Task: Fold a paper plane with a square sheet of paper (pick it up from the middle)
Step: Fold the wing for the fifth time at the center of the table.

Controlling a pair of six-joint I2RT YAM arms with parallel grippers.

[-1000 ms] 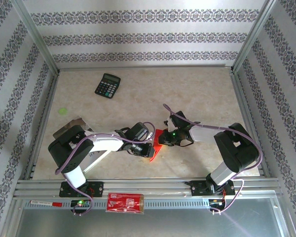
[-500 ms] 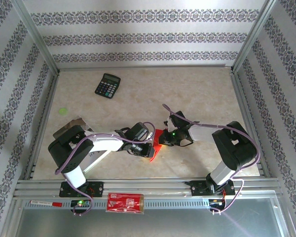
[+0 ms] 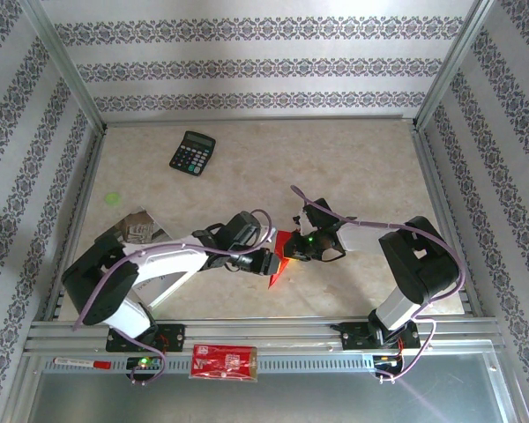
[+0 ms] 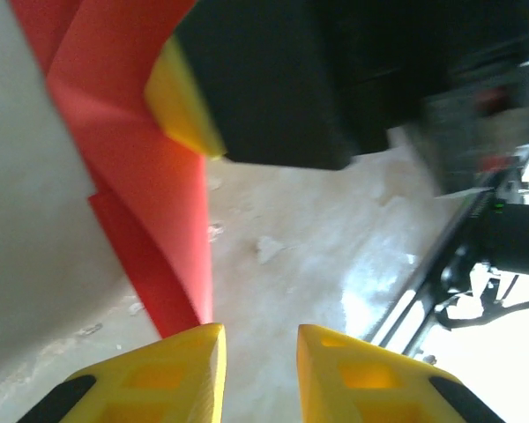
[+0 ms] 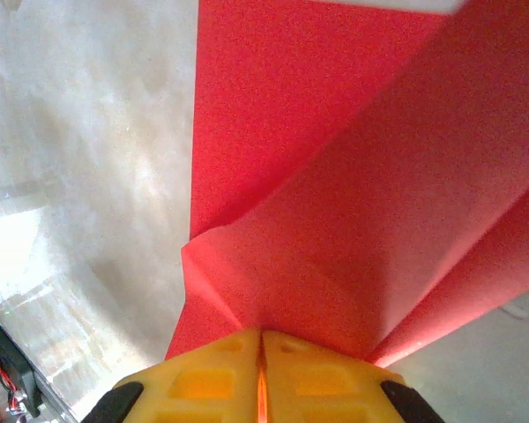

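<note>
The right gripper [image 5: 261, 339] is pinched tight on the half-folded red paper [image 5: 335, 176] — sitting around the middle of the table [image 3: 353, 167], between both grippers. The left gripper [image 4: 260, 339] is only a crack open (paper edge right beside one finger, not between).

Black calculator [image 3: 192, 152] far left on table [image 3: 353, 167]; red packet [image 3: 224, 361] (printed) on front rail [image 3: 335, 362]; booklet [image 3: 141, 230] left.

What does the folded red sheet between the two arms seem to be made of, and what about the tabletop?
Red sheet: thin paper, matte and unprinted; it holds crisp creases and stands in light folds. Tabletop: smooth with a mild sheen, since it shows soft glare; the beige marbled pattern looks like laminate or a printed cover, though stone cannot be ruled out.
</note>
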